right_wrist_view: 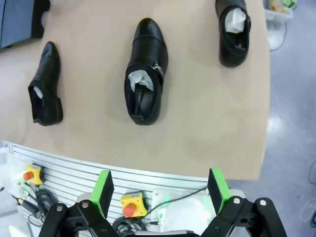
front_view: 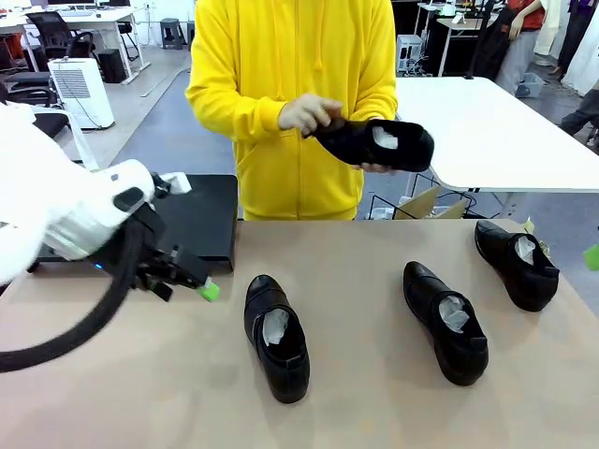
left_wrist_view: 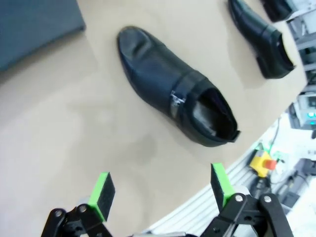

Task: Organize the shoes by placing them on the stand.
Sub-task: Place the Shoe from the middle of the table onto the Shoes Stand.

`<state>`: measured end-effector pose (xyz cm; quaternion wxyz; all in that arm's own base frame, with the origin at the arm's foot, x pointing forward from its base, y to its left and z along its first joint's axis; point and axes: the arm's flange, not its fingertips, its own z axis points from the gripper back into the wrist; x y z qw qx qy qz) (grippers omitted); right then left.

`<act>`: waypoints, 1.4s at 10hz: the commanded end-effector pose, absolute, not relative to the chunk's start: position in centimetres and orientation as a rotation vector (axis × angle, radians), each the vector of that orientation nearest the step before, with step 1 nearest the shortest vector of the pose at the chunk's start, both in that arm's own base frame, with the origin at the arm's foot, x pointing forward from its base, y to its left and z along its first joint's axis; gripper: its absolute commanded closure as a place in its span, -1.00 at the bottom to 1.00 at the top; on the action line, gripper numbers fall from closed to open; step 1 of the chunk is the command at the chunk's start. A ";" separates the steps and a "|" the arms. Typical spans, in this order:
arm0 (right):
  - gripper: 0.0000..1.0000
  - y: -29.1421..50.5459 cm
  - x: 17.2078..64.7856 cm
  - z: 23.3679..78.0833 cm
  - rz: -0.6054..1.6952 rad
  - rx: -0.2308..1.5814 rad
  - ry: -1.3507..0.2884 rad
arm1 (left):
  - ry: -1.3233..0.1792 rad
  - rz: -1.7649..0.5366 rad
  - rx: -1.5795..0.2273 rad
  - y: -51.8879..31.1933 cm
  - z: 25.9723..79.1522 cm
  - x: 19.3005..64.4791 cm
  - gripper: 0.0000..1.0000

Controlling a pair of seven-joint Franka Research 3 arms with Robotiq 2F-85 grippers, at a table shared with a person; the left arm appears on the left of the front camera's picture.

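Front: 3 shoes [front_view: 277, 337] on bench [front_view: 374, 412], mid to R edge. 4th shoe [front_view: 379, 142] in person's hands [front_view: 307, 114] past far edge. stand [front_view: 211, 220] at far-L corner.
L wrist: L jaws wide open, empty, over bench nr a shoe.
R wrist: R jaws wide open, empty, off near edge.

On the surface [front_view: 365, 402] lie a left shoe [front_view: 276, 339], a middle shoe [front_view: 445, 322] and a right shoe [front_view: 517, 264]. The stand [front_view: 201, 220] sits behind them at the far left. Beyond the far edge, a fourth shoe [front_view: 379, 143] rests in a person's hand [front_view: 309, 114].
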<state>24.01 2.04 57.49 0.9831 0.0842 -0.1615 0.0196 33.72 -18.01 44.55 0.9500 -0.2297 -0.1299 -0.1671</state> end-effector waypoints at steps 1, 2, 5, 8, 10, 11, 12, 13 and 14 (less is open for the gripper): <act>-1.00 2.1 23.9 57.6 0.063 0.174 -0.328 | -0.325 -0.279 -0.531 -17.6 46.2 33.4 -1.00; -1.00 2.1 23.9 57.6 0.063 0.174 -0.328 | -0.264 -0.340 -0.467 -18.0 44.6 33.7 -1.00; -1.00 2.1 23.9 57.6 0.063 0.174 -0.328 | -0.264 -0.318 -0.485 -18.6 44.7 33.5 -1.00; -1.00 2.1 23.9 57.6 0.063 0.174 -0.328 | -0.346 -0.297 -0.430 -26.6 45.5 31.7 -1.00; -1.00 2.1 23.9 57.6 0.063 0.174 -0.328 | -0.326 -0.293 -0.511 -32.7 45.3 32.3 -1.00; -1.00 2.1 23.9 57.6 0.063 0.174 -0.328 | -0.253 -0.272 -0.521 -35.0 44.7 33.0 -1.00; -1.00 2.1 23.9 57.6 0.063 0.174 -0.328 | -0.184 -0.249 -0.488 -37.1 43.7 33.8 -1.00; -1.00 2.1 23.9 57.6 0.063 0.174 -0.328 | -0.154 -0.226 -0.450 -39.0 42.4 34.7 -1.00; -1.00 2.1 23.9 57.6 0.063 0.174 -0.328 | -0.147 -0.204 -0.419 -40.0 41.4 35.4 -1.00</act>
